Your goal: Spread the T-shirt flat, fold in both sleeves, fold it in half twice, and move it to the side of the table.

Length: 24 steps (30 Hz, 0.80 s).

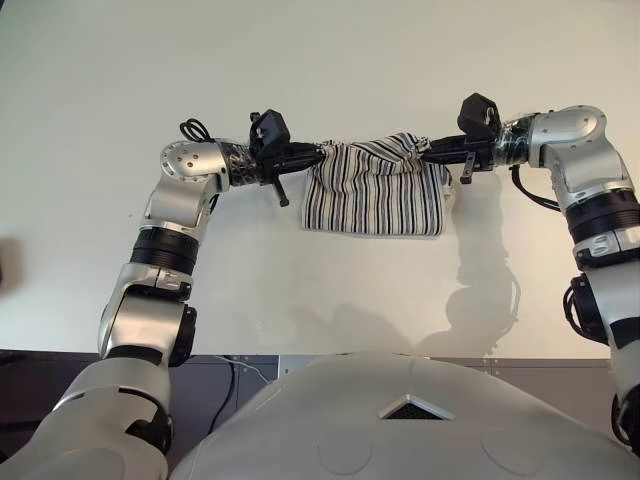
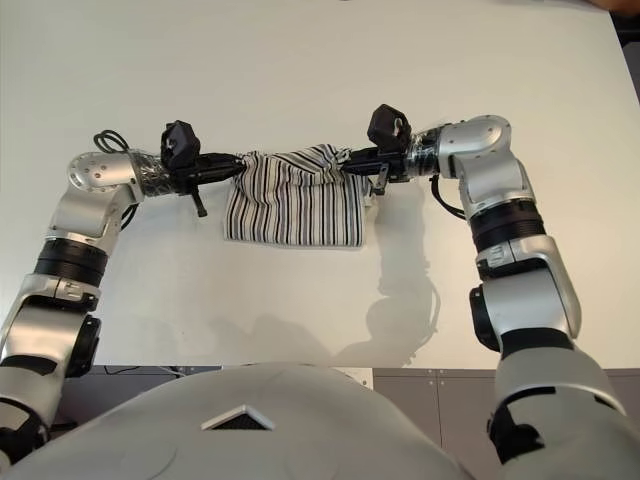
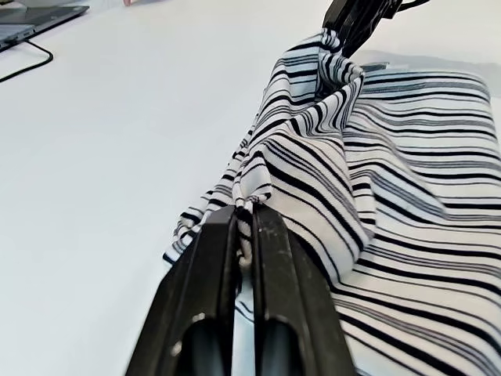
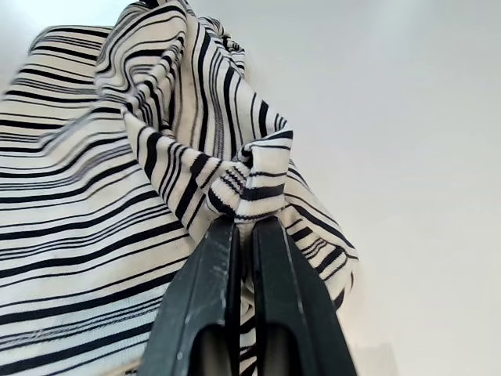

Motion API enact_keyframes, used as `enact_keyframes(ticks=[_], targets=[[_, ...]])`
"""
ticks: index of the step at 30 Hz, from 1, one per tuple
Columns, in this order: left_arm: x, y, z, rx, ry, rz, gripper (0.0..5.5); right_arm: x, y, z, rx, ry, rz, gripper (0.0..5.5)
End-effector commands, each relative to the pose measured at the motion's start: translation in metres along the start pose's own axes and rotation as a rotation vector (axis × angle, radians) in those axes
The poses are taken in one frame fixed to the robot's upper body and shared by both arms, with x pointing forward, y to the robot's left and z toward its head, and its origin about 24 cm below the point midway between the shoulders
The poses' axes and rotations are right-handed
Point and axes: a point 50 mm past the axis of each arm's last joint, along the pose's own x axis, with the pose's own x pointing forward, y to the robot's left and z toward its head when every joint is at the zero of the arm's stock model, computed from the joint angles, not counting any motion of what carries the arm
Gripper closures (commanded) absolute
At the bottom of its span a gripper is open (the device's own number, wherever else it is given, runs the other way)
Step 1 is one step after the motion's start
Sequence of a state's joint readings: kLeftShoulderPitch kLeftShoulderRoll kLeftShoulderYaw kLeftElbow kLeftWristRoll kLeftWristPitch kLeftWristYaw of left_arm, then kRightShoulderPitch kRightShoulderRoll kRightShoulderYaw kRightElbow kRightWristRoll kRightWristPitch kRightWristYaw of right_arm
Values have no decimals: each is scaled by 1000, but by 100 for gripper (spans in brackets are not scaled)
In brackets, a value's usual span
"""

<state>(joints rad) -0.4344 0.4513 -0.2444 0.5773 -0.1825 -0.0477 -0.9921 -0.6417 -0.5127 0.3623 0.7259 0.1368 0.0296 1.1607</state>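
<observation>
While the striped T-shirt point(image 1: 375, 195) lies folded at the centre of the frame on the white tabletop point(image 1: 120, 70), the left gripper point(image 1: 320, 153) and right gripper point(image 1: 424, 152) each clench one bunched upper corner

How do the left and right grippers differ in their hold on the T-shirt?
The left gripper pinches a thin ridge of the T-shirt at its left corner; the right gripper clamps a thicker bunched wad at the right corner. The left gripper points rightward, the right gripper leftward. Both are shut on cloth, with the edge bunched between them.
</observation>
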Motion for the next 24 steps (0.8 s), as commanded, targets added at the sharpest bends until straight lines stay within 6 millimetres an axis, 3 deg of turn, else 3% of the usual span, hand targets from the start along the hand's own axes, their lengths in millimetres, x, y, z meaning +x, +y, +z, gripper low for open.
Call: enact_keyframes(ticks=[1,6,11,15,18,20,24], targets=[[9,11,5,26,-23,108,486,3,-8,2,-37,14,-75,504],[10,22,10,32,-94,281,423,0,-8,-8,-35,33,-143,413],[6,20,-1,58,-66,378,423,-13,-23,4,-44,-48,-361,413],[2,8,-6,112,-64,414,423,-15,-25,21,-258,-59,-476,413],[2,-3,0,213,-70,409,423,-5,-9,39,-319,-177,-420,413],[1,-10,15,283,-116,397,423,4,14,53,-321,-303,-279,413],[-6,-19,37,403,-167,423,423,14,48,49,-315,-356,-46,413]])
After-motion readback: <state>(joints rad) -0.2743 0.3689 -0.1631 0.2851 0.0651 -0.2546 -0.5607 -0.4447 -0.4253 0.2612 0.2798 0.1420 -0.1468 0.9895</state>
